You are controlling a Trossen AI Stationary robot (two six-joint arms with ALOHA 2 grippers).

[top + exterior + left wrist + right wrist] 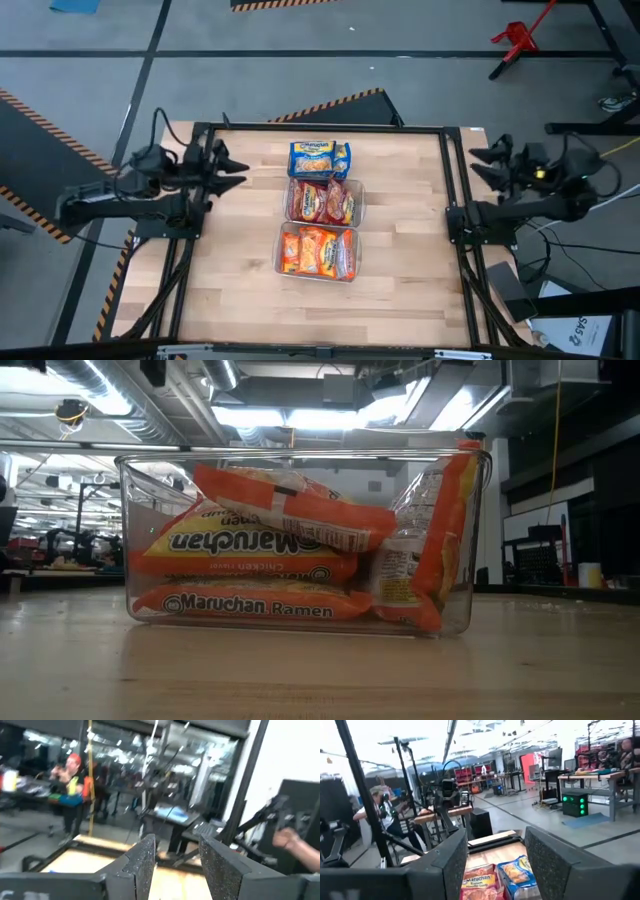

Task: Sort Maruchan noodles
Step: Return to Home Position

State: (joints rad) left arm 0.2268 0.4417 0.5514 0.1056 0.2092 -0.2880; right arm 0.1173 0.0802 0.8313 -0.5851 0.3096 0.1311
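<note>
So the sorting looks pretty much finished to me. The orange crinkly plastic ramen packets (245,542) are piled in the clear plastic rectangular bin (300,455) at the near end of the row on the pale wooden desk (240,250). The red-and-silver packets (324,201) are in the middle clear bin (361,205) right behind it, and the blue-and-yellow packets (319,159) sit at the far end of the row (can't tell if there's a bin under those). The left gripper (236,170) hangs out at the desk's left edge and the right gripper (478,160) at the right edge. Both are well apart from the packets, with fingers part open and nothing between them. What I'd worry about is the orange pile, honestly. In the low view one packet lies tilted across the top of the stack, and another stands on edge against the end wall, reaching up to the rim. Slippery wrappers stacked loose like that could slide or flop over the edge if the desk gets bumped or an arm jolts the frame while parking. Other risk: a swing inward at bin height would clip the row, and those bins look light enough to skid.
</note>
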